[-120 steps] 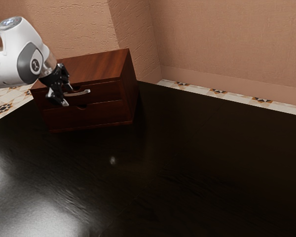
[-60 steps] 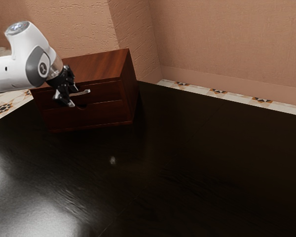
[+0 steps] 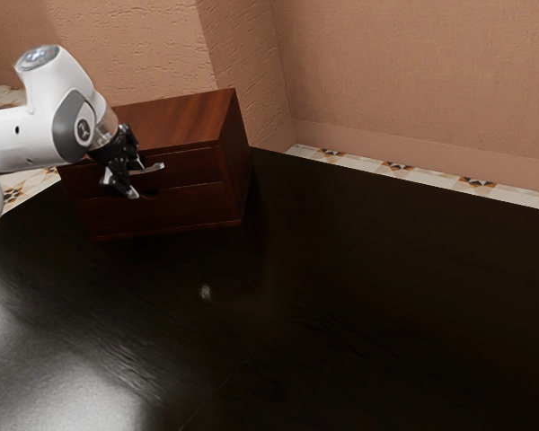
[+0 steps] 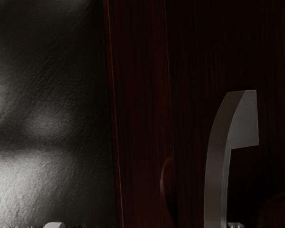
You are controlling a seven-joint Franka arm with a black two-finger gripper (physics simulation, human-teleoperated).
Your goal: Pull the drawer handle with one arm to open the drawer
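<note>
A dark red wooden cabinet [image 3: 193, 112] with two drawers stands on the black table at the exterior view's upper left. The upper drawer [image 3: 193, 166] carries a silver bar handle [image 3: 151, 167], and its front looks flush with the cabinet. My black gripper [image 3: 124, 182] is at the handle's left end, open, fingers pointing toward the drawer front. In the wrist view the curved handle [image 4: 218, 161] rises close under my hand, just inside one fingertip [image 4: 232, 224]. The other fingertip [image 4: 53, 224] stands far off over the table.
The glossy black table [image 3: 341, 296] stretches wide to the exterior view's right and front. The lower drawer [image 3: 175, 205] sits under the upper one. A plaster wall [image 3: 413, 63] and a tiled floor strip [image 3: 404, 168] lie behind.
My arm has swung in toward the cabinet. The gripper has shifted a little right, closer onto the handle's left end. The drawer has not moved.
</note>
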